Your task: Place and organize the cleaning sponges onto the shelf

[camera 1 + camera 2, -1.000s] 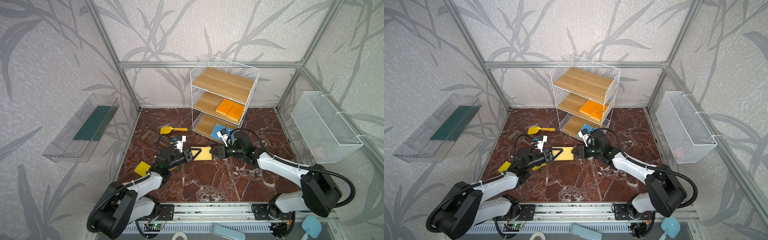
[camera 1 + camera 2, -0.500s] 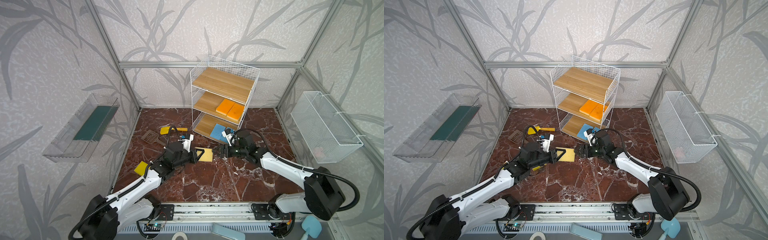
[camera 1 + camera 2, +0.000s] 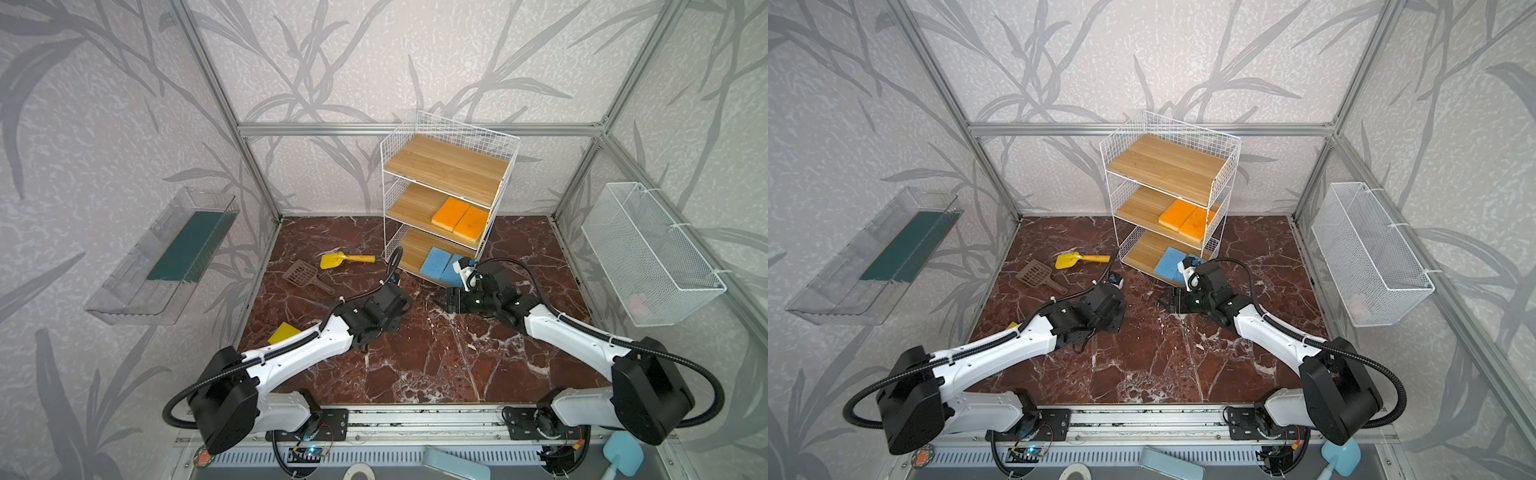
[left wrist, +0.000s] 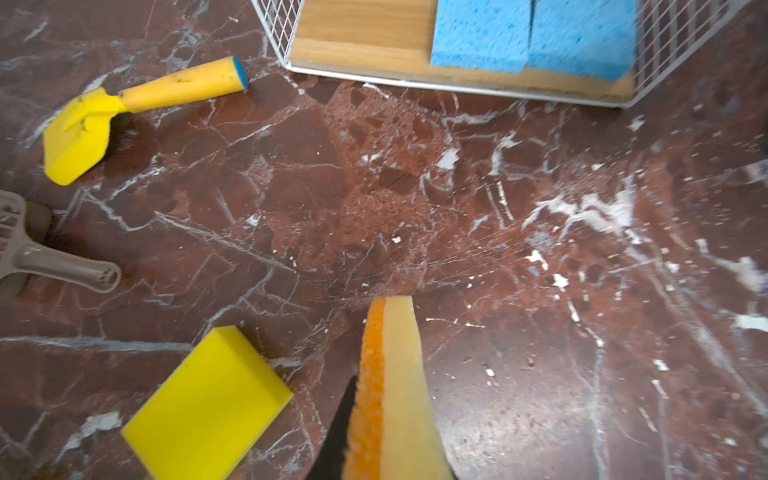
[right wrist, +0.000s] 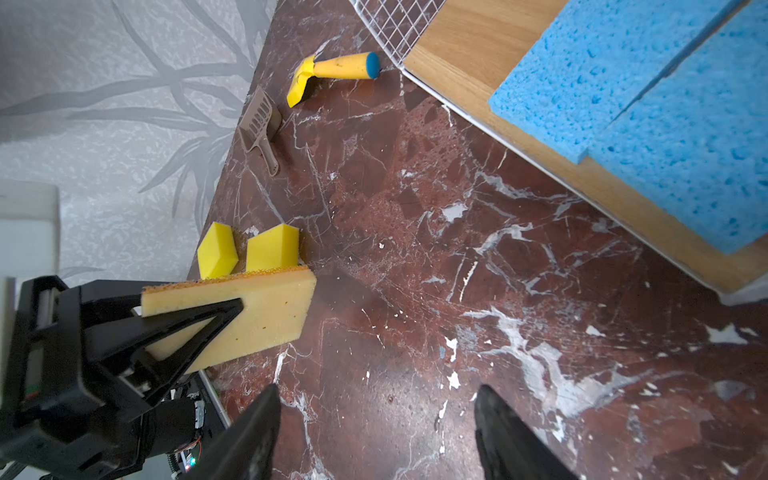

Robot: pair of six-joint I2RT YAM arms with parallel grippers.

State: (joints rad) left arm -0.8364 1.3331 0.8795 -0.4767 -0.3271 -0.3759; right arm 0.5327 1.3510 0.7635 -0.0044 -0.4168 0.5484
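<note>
- Far left on the red marble floor [image 3: 415, 374], two thick yellow foam sponges [image 5: 217, 251] lie loose, side by side.
- Centre-left, the left gripper [image 5: 232, 305] pinches an orange-faced pale foam sponge [image 5: 270, 320] on edge. Judged next: the white wire shelf [image 3: 409, 203], middle board, beside two orange sponges [image 3: 459, 216]; flatten it, clear the front wire.
- Rightward, the right gripper [image 5: 374, 399] hangs spread and empty, near two blue sponges [image 3: 434, 262] on the bottom board.

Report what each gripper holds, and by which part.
Left gripper pinches the orange sponge at one end, across its broad faces. Right gripper is open and empty.
</note>
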